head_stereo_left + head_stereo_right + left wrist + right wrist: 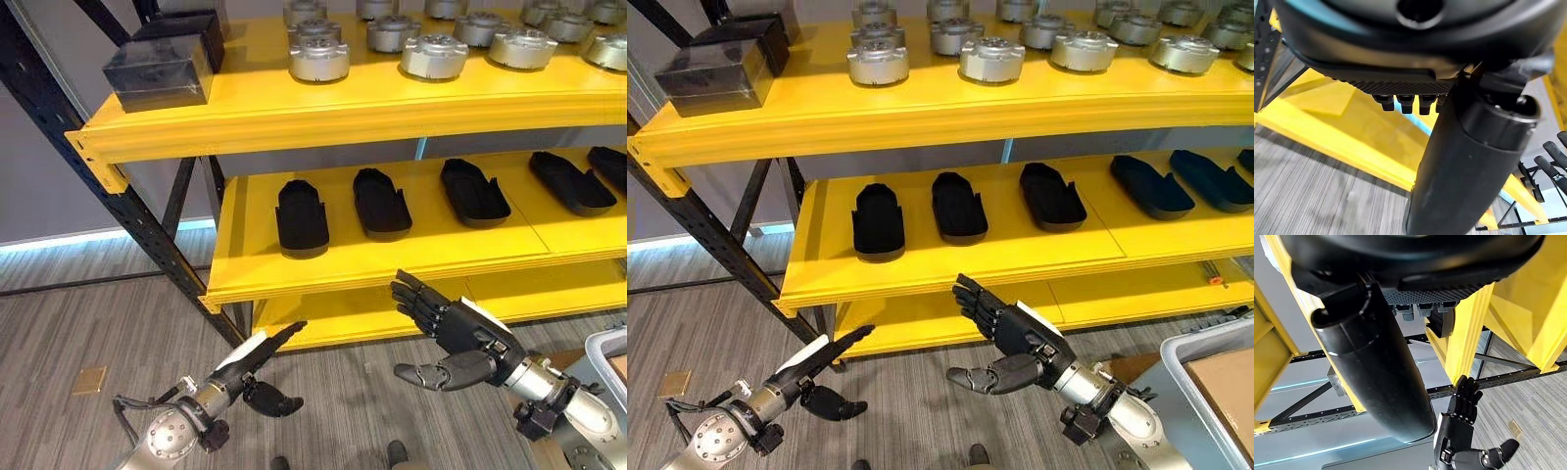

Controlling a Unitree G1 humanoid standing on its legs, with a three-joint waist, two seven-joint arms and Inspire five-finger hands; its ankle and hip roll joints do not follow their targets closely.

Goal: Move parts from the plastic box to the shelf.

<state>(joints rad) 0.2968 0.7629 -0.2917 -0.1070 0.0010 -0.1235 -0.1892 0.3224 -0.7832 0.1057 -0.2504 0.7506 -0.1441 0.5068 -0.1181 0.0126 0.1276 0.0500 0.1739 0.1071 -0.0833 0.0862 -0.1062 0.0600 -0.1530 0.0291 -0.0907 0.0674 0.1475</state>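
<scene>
The yellow shelf [431, 253] stands in front of me. Several black elongated parts [302, 217] lie in a row on its middle level. Round silver parts [434, 56] fill the top level. The light plastic box [1187, 401] is at the lower right, with something brown [1227, 387] inside it. My right hand [460, 338] hangs open and empty in front of the shelf's lower levels, left of the box. Low at the left, my left hand [257, 364] is open too, fingers straight toward the shelf, holding nothing. The right wrist view catches the left hand [1462, 428] in the distance.
Three dark boxes [162, 69] sit at the left end of the top level. A black slanted upright [127, 211] carries the shelf's left side. A small tan square [90, 380] lies on the striped grey floor at the left.
</scene>
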